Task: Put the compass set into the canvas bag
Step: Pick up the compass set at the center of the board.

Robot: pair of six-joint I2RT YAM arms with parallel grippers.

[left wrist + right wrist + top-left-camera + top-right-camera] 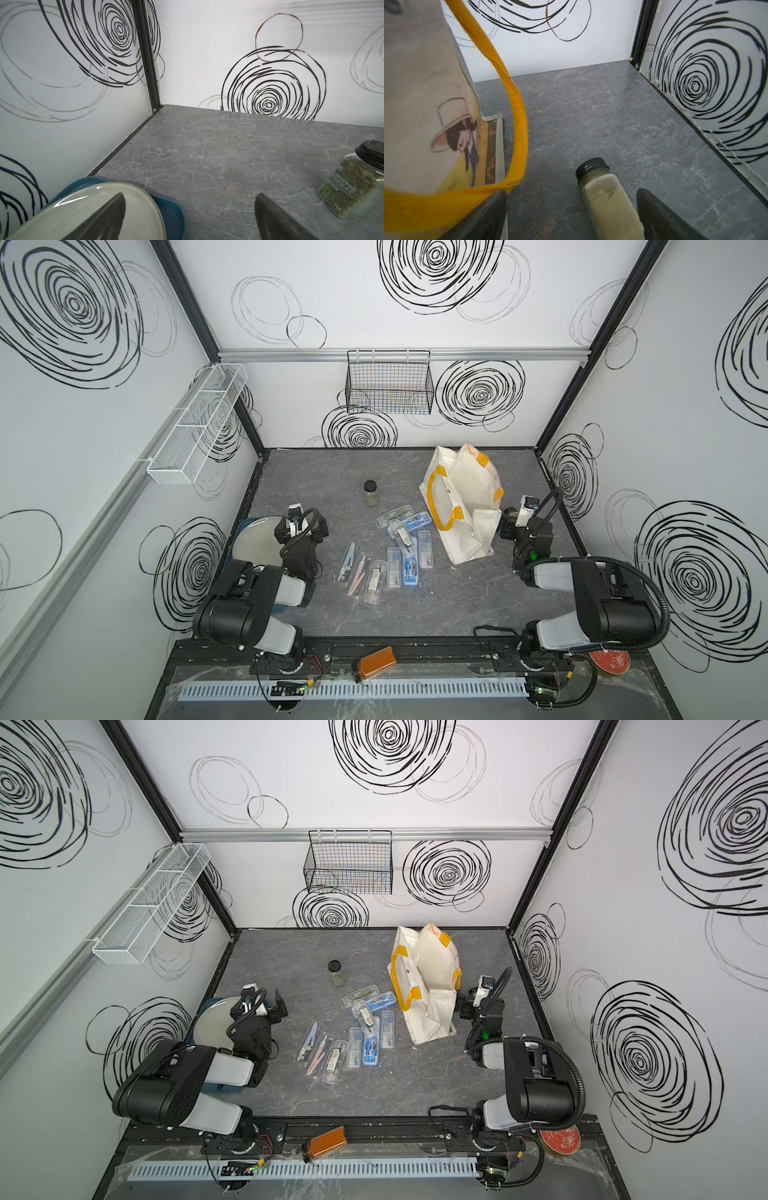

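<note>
The canvas bag (461,502) (428,969), cream with yellow handles, slumps at the back right of the table; in the right wrist view its printed side (421,104) fills one edge. Several clear plastic cases lie mid-table beside it. One blue-lined compass set (410,570) (371,1050) lies nearer the front; another (415,520) rests by the bag's foot. My left gripper (303,524) (190,194) hangs open over the plate's edge, left of the cases. My right gripper (513,522) (571,192) is open, right of the bag, holding nothing.
A grey plate (253,539) (62,214) sits on a blue dish (172,209) under the left arm. A herb jar (370,493) (353,182) stands behind the cases. A powder bottle (608,199) lies between the right fingers. An orange bottle (376,662) lies on the front rail.
</note>
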